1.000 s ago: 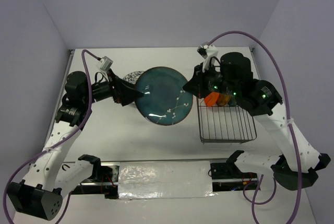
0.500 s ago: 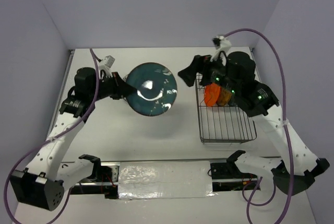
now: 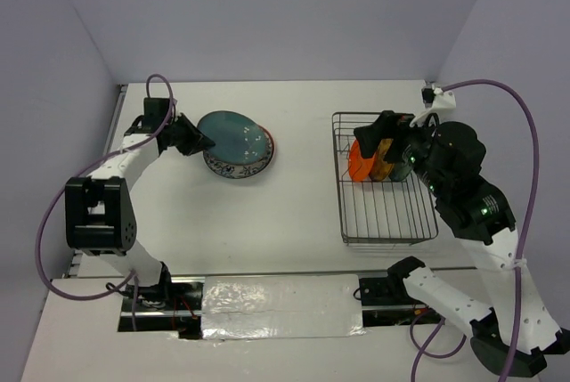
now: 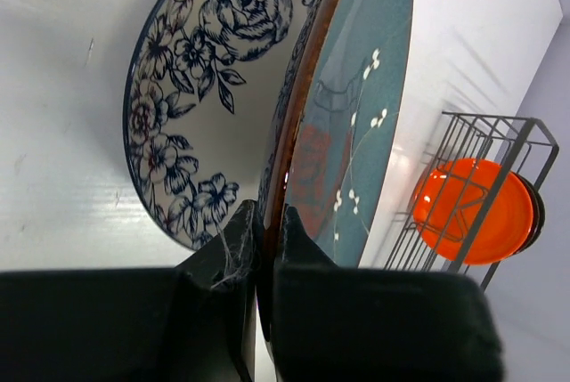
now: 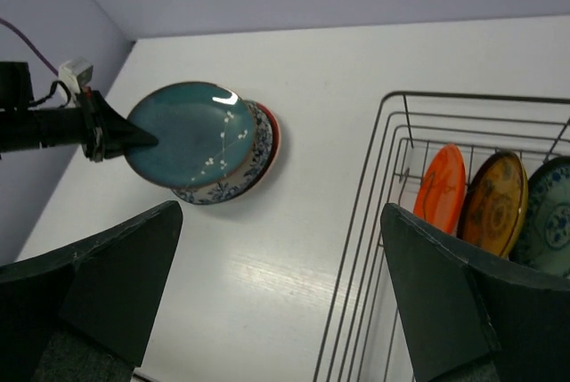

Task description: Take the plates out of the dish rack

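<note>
From where I stand, the white table [image 3: 294,213] carries the grey wire dish rack [image 3: 389,240] on its right side. Well to the left, the dark teal plate [image 3: 233,135] leans tilted on a blue floral plate [image 4: 178,133]. The left wrist view shows the left gripper [image 4: 264,219] pinching the teal plate's rim. The right wrist view shows three small plates upright in the rack: the orange plate [image 5: 441,188], an amber plate [image 5: 494,199] and a teal-patterned plate [image 5: 554,217]. The right gripper [image 5: 280,222] hovers above, fingers spread wide.

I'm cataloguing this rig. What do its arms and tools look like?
The left arm and right arm have white perforated links, black joints and a looping purple cable. Green lights dot the right one. The left tool and right tool are black, wedge-fingered.
</note>
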Motion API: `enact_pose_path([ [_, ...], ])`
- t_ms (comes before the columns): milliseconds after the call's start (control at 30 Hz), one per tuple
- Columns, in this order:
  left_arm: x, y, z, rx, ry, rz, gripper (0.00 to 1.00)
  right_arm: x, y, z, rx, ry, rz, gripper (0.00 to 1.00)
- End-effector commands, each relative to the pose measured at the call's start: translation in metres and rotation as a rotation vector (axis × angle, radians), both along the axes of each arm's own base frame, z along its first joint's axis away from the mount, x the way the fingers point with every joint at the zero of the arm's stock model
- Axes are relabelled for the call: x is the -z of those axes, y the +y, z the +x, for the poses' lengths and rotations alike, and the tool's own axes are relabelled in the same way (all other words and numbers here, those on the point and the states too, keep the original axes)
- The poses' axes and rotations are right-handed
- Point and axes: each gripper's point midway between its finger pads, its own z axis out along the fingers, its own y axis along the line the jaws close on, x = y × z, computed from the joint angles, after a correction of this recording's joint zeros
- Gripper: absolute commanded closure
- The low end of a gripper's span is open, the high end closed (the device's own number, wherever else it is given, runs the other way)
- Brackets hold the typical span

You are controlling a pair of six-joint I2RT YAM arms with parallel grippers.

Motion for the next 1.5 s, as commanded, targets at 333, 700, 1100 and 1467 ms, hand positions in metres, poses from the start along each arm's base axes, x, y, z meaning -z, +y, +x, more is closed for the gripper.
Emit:
enact_pose_path([
  [333,-0.002,-0.015,0.046,0.036,-0.096,-0.136,0.4,0.029,-0.014,0.004,0.037,0.057,-0.121,0.0],
  [700,0.07,-0.021,-0.006,0.086,0.233,0.148,0.01,0.134,-0.053,0.08,0.296,0.45,-0.417,0.0],
  [1100,0.021,0.033,-0.041,-0.04,0.221,0.348,0.0,0.193,-0.064,0.131,0.336,0.61,-0.532,0.13],
  [1467,-0.094,0.0,-0.099,0.231,-0.309,0.306,0.01,0.24,-0.08,0.141,0.421,0.67,-0.644,0.65],
])
